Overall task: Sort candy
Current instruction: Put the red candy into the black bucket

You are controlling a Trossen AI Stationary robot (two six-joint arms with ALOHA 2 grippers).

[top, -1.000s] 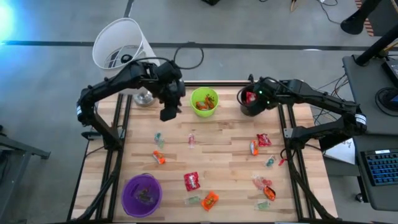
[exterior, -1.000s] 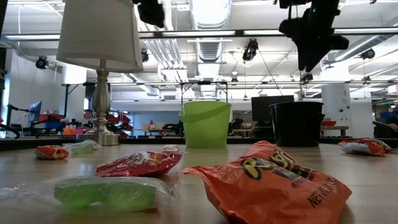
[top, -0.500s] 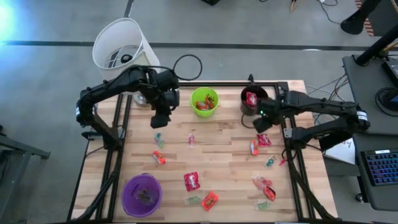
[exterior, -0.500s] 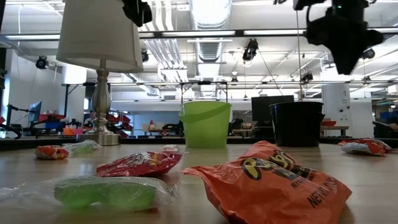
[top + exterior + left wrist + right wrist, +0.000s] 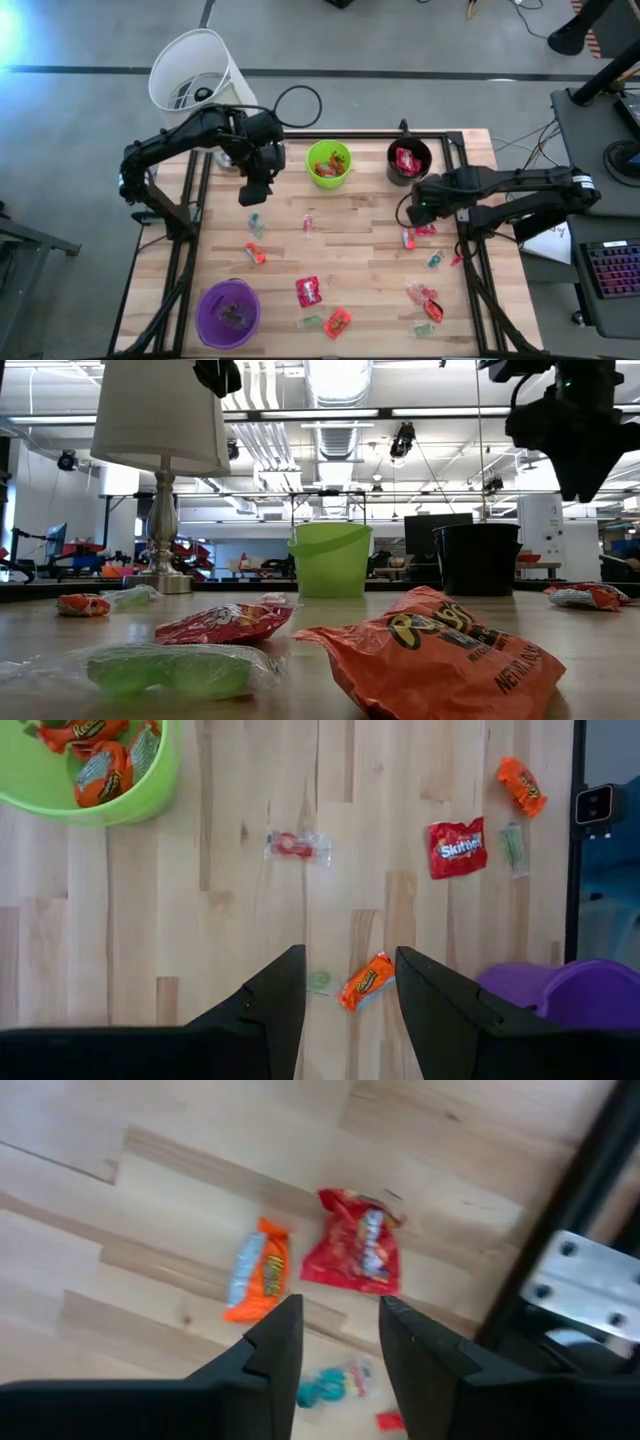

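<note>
The purple cup (image 5: 570, 995) is cut off by the left wrist view's edge. In the low view the lamp (image 5: 160, 420) is cropped at the top, and the black cup's (image 5: 477, 558) contents are hidden by its wall. Small wrappers (image 5: 434, 259) cannot be identified from above.

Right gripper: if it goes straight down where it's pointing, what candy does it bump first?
Probably the red packet, or the orange candy beside it. The open right gripper points between those two, so depth makes it hard to say which.

The right gripper (image 5: 418, 208) has swung away from the black cup (image 5: 408, 162), now hovering above two red and orange candy packets (image 5: 318, 1258). The left gripper (image 5: 252, 192) has drawn back from the green cup (image 5: 328, 163).
</note>
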